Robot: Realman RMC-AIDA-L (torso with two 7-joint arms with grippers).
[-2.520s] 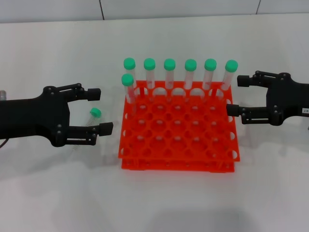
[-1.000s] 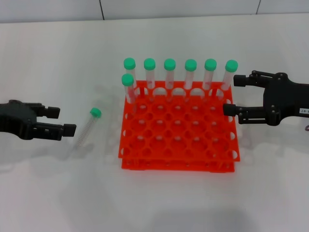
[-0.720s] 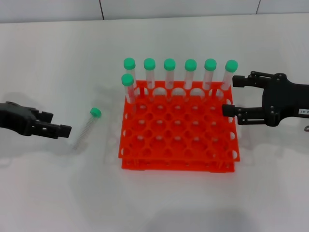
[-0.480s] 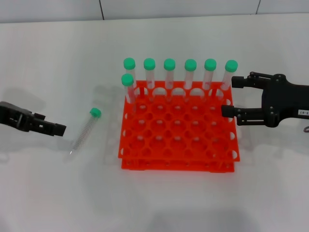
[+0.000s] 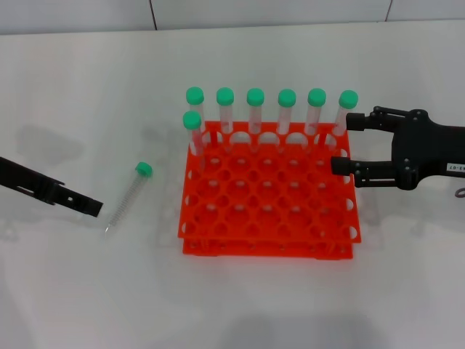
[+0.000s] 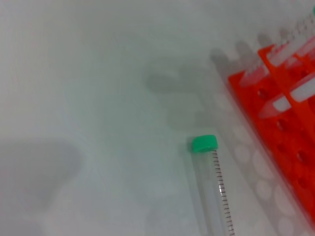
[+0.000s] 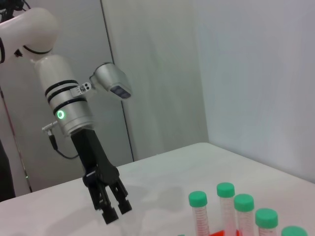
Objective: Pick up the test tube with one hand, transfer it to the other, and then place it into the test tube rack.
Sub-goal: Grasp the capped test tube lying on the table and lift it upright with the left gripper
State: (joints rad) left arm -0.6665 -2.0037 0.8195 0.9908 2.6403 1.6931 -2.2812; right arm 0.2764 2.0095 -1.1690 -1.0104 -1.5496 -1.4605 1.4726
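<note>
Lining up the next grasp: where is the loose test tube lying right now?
In the head view the test tube lies flat on the table, left of the test tube rack, cap pointing away from the robot, with the left hand close on its left, not touching.

A white surface (image 5: 240,305) is being seen under everything, and soft grey shadows are being cast on it. Seven green-capped tubes (image 5: 255,109) are being held upright in holes at the far side: six are standing in a row along the far edge, and one more (image 5: 193,131) is standing just in front of the row's left end. Their clear bodies are being marked with fine printed lines. Behind the surface a pale wall (image 5: 269,11) is being shown, with dark vertical seams between its panels.
</note>
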